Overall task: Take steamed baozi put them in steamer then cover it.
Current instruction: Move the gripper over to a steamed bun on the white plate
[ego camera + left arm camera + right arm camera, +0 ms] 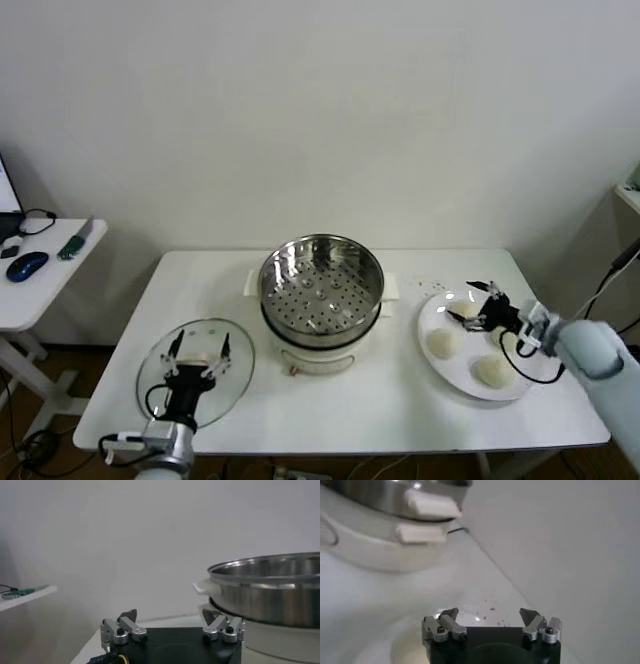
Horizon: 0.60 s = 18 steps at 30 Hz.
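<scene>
Nearest to the head camera, the left gripper (198, 352) hangs over the cover (150, 375), which lies flat on the table (350, 410) beside the steamer (321, 290); its jaws are spread wide and hold nothing. On the other side the right gripper (478, 303) is also wide open and empty, just above the far part of the white plate (455, 372). Four steamed baozi (441, 342) are visible on this plate, two partly hidden under the gripper. The steamer basket has no bun inside yet. I think the buns are light and soft, so a gentle grasp across the round sides is better, without squeezing. The glass cover looks heavier and fragile; its centre handle is probably the place to take it.
</scene>
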Each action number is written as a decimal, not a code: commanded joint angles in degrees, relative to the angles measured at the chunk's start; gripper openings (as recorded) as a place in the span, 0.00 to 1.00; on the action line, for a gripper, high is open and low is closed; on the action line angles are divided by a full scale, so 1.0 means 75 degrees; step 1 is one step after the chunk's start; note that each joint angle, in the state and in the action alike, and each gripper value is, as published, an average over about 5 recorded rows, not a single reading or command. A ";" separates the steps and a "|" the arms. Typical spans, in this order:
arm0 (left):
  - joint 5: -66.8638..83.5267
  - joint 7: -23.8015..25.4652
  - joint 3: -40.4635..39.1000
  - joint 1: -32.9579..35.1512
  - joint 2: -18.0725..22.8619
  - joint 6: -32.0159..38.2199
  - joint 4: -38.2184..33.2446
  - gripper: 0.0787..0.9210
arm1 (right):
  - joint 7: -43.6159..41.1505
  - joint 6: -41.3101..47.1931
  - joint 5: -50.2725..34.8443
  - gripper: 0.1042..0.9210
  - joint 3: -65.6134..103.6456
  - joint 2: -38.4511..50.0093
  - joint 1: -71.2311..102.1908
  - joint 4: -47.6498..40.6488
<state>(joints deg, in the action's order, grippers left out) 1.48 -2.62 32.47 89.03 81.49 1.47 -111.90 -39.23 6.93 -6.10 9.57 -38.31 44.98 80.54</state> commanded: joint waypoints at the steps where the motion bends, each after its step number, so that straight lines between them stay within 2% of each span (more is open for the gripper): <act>1: 0.0590 -0.0242 0.0090 0.0021 -0.0171 -0.0435 -0.0219 0.88 | -0.3141 -0.0078 0.0924 0.88 -0.6551 0.1152 -0.6242 -0.2315; 7: 0.0632 -0.0317 0.0140 0.0057 -0.0183 -0.0373 -0.0066 0.88 | -0.3441 -0.0500 0.1441 0.88 -0.8485 0.0148 -0.7612 -0.3443; 18: 0.0596 -0.0390 0.0191 -0.0054 -0.0175 -0.0421 0.0042 0.88 | -0.3264 -0.0882 0.1892 0.88 -0.8481 -0.1584 -0.7271 -0.5158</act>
<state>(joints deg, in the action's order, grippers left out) 5.20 -5.07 33.82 89.08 80.35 -0.98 -111.91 -60.02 2.84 3.71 -43.14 -40.04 -0.32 56.45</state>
